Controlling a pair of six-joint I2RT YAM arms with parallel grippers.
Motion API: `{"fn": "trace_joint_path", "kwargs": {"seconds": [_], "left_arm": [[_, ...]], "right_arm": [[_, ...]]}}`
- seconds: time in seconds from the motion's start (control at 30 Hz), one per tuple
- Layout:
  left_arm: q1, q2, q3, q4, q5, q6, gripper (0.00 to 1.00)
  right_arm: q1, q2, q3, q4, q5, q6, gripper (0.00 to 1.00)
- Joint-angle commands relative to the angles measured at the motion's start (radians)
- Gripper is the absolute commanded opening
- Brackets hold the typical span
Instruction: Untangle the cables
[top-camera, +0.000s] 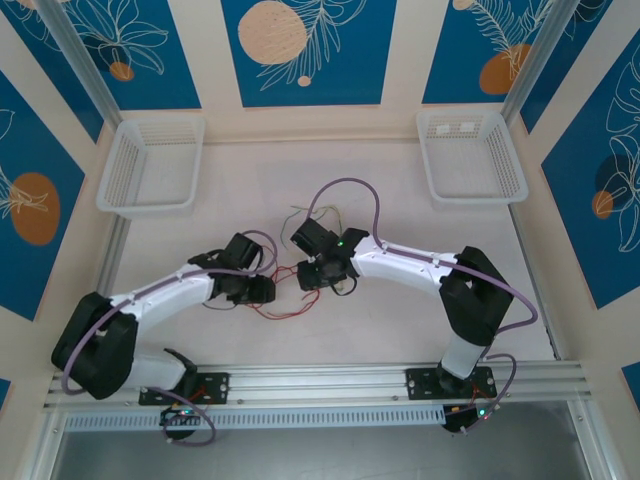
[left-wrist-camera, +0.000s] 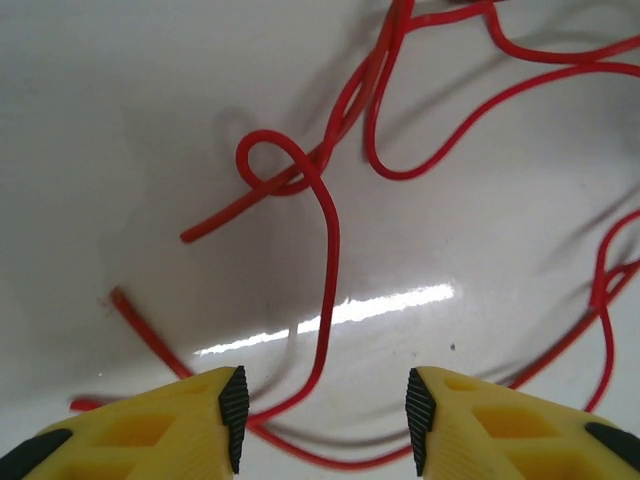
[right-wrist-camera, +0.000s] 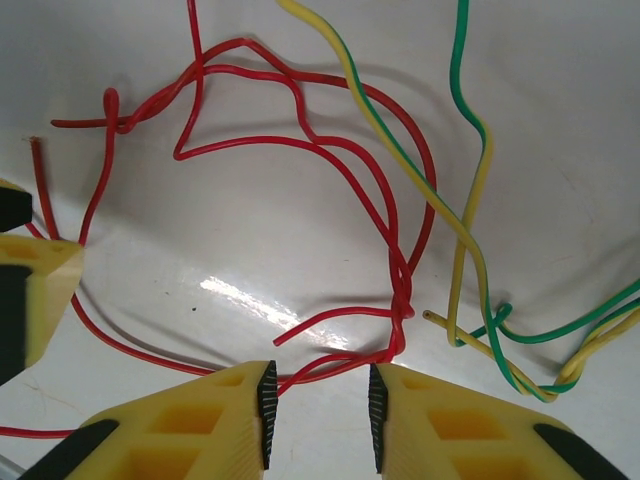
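The cables lie in a loose tangle at the table's middle. In the top view the red cable squiggles below both grippers and thin green and pale yellow cables trail behind the right one. My left gripper is open and low over the table; a red cable strand runs down between its fingers, close to the left pad. My right gripper is open, with red strands crossing the gap just ahead of its pads. The red cable is twisted on itself there. A yellow-green cable and a green cable cross to the right.
Two white mesh baskets stand at the back, one on the left and one on the right. A metal rail runs along the near edge. The left gripper's yellow finger shows at the left of the right wrist view, close by.
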Motion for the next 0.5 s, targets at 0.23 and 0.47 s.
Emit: {"fn": "trace_joint_path", "kwargs": {"seconds": [0.23, 0.47], "left_arm": [[-0.018, 0.037, 0.003, 0.018, -0.096, -0.001, 0.07], [-0.018, -0.019, 0.042, -0.071, -0.149, 0.030, 0.00]], "right_arm": [[-0.005, 0.010, -0.033, 0.019, 0.005, 0.038, 0.33], [0.004, 0.042, -0.002, 0.000, 0.026, 0.034, 0.33]]}}
